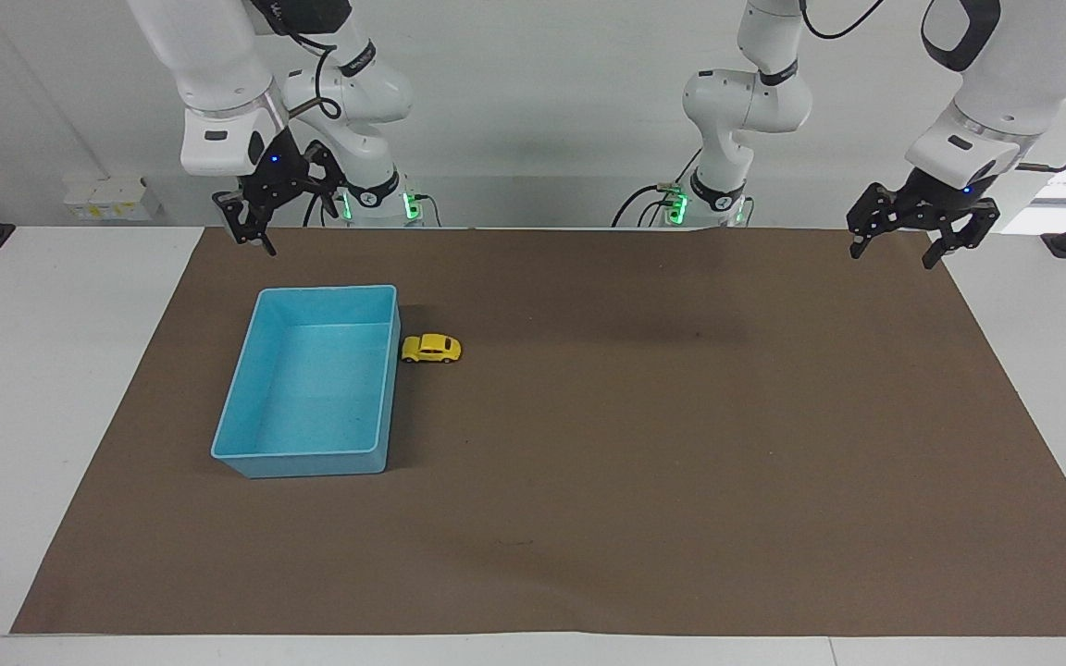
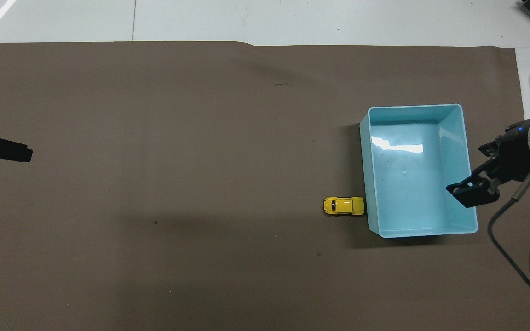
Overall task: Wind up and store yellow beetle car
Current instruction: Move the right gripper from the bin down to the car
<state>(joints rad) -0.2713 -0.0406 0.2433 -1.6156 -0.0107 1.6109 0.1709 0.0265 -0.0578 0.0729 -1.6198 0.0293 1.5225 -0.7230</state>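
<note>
Sitting untouched against the blue tray (image 1: 384,388), both grippers spread and empty: yellow beetle car (image 1: 431,349), probably light, rigid, slick, best pinched across its sides.

yellow beetle car (image 1: 431,349) touching blue tray (image 1: 246,453)

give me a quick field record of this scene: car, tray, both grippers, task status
car: yellow beetle car on the brown mat, upright, against the outer wall of the tray on the side toward the left arm
tray: blue tray, nothing in it, toward the right arm's end
left gripper: open, raised over the mat's edge, holds nothing
right gripper: open, raised over the mat's edge by the tray, holds nothing
task status: car not yet in the tray
</note>
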